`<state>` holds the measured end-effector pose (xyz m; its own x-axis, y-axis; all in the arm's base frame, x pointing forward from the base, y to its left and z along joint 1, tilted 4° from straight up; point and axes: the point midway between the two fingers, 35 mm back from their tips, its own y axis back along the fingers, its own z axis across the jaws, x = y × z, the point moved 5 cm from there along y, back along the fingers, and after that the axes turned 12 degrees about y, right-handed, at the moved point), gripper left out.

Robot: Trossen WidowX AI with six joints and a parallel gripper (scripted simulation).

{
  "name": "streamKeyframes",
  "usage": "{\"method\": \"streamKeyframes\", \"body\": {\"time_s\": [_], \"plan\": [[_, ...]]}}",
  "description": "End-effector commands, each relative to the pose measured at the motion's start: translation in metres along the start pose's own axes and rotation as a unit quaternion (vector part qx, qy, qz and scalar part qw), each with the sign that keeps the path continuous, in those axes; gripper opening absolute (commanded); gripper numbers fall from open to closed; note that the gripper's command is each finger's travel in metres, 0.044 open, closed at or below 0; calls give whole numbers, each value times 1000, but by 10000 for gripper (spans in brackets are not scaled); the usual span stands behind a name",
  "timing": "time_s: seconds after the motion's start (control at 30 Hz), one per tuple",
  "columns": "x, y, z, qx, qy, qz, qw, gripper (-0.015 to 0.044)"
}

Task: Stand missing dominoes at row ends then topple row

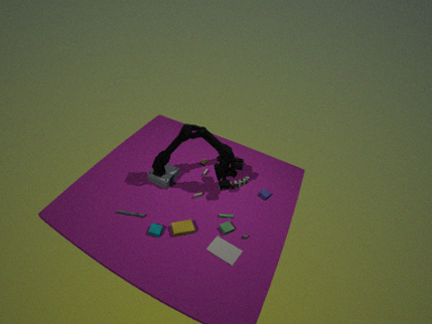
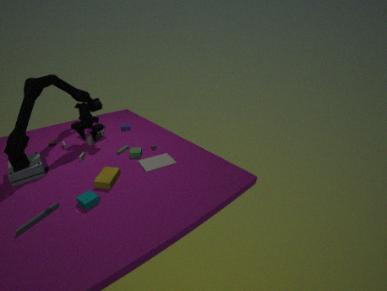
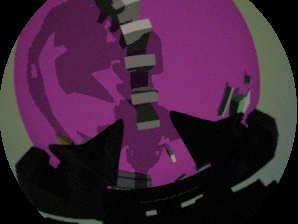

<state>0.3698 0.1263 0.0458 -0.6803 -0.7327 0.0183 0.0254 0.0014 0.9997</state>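
The black fingers [image 1: 225, 184] [image 2: 89, 140] stand well apart around the near end of the curved row of upright whitish dominoes [image 1: 240, 183] [image 2: 100, 134] [image 3: 140, 62], gripping nothing. In the exterior view, that row is left of centre, partly hidden by the fingers. Two loose whitish dominoes [image 1: 198, 194] [image 2: 82, 156] lie on the magenta tabletop [image 1: 183, 268] [image 2: 169, 203] [image 3: 200, 55] between the row and the arm's grey base. Lower in the top view are a yellow block [image 1: 183, 227] [image 2: 106, 178], a teal block [image 1: 155, 229] [image 2: 88, 200] and a flat white rectangle [image 1: 225, 250] [image 2: 157, 162], all away from the row.
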Motion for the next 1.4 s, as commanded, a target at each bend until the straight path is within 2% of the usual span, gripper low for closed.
{"method": "streamKeyframes", "body": {"time_s": [0.0,0.03,0.17,0.4,0.47,0.73,1.2,1.37], "plan": [[0,0,0,0,1,-1,1000,422],[0,0,0,0,1,-1,1000,440],[-2,11,-1,0,1,-1,1000,440],[-2,120,-1,0,0,0,1000,440],[0,131,0,0,0,0,1000,440],[5,128,-3,0,6,0,1000,440],[130,58,-22,1,133,5,991,440],[137,54,-22,1,139,5,990,440]]}}
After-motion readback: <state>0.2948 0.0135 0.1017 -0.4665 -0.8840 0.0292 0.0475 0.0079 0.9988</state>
